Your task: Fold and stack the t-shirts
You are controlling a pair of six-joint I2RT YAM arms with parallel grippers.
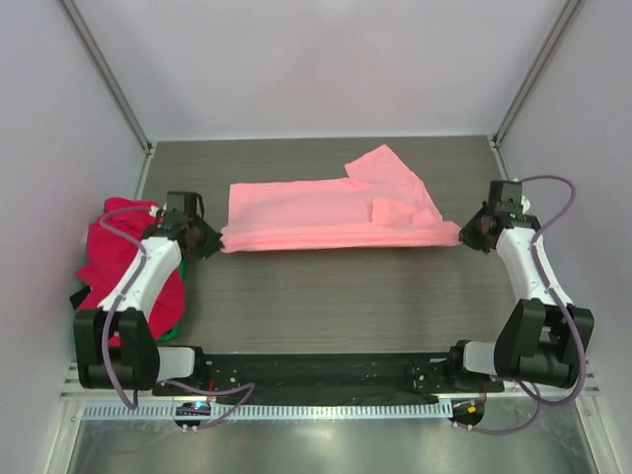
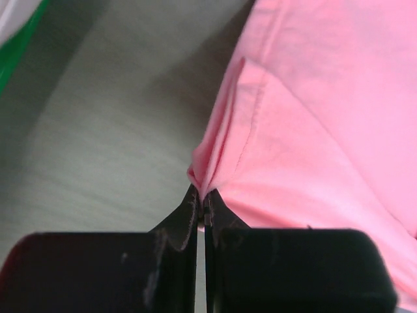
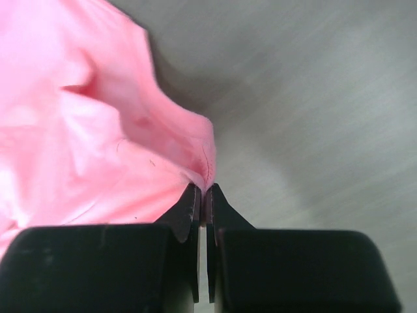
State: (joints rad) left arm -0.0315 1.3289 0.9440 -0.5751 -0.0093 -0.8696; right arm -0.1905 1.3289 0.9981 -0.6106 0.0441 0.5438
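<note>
A salmon-pink t-shirt (image 1: 326,212) lies folded lengthwise across the middle of the table, one sleeve sticking out at the far right. My left gripper (image 1: 215,240) is shut on its near left corner (image 2: 203,171). My right gripper (image 1: 462,235) is shut on its near right corner (image 3: 199,156). The cloth is stretched between the two grippers. A heap of crimson t-shirts (image 1: 111,257) sits at the left edge, partly behind my left arm.
A green tray (image 1: 178,326) lies under the crimson heap; its edge shows in the left wrist view (image 2: 19,45). White walls close in the table on the left, right and far side. Bare wood-grain tabletop (image 1: 336,296) lies between the shirt and the arm bases.
</note>
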